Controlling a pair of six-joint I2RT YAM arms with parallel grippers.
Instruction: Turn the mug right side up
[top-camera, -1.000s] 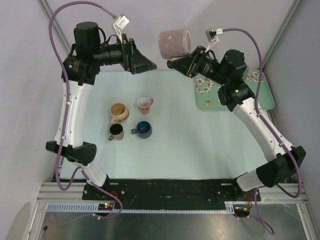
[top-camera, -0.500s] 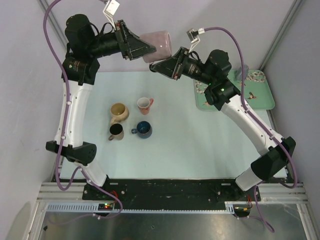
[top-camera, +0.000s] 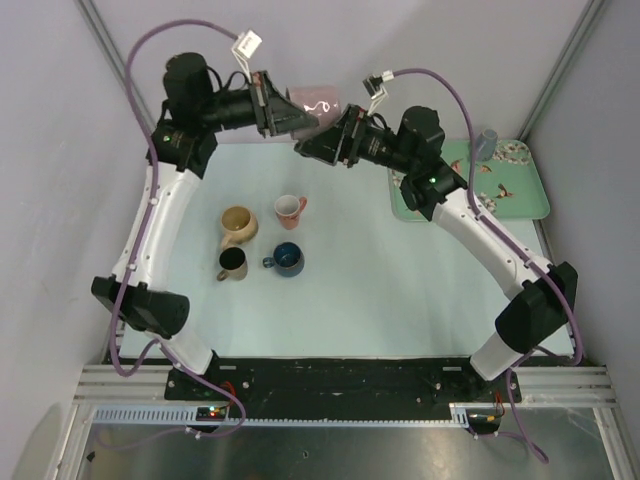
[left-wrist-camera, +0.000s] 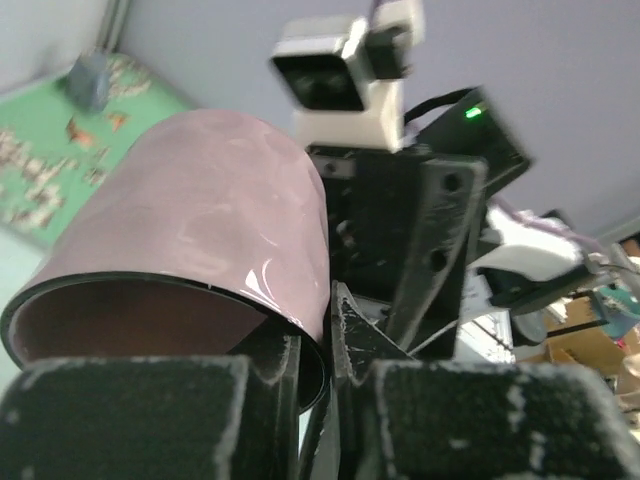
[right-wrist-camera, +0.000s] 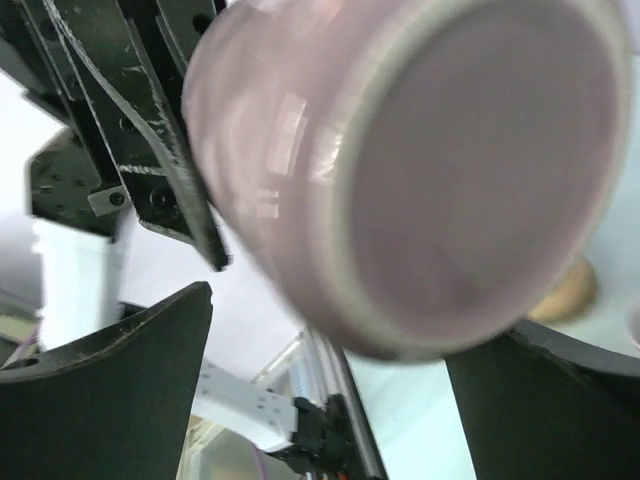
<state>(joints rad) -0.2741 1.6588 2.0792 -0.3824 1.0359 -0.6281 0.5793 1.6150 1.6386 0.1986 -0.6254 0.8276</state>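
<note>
From above: pink mug (top-camera: 320, 100) aloft over the far edge of the desk (top-camera: 380, 290), on its side between left claw (top-camera: 303, 115) and right claw (top-camera: 308, 142). Left wrist: clamped tight on the rim wall. Right wrist: spread wide, flanking the mug's base.

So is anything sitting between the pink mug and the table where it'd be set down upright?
Nothing visible. The pink mug hangs in the left gripper above the far part of the table, which is bare there. The small mugs sit nearer, and the tray is off to the right.
</note>
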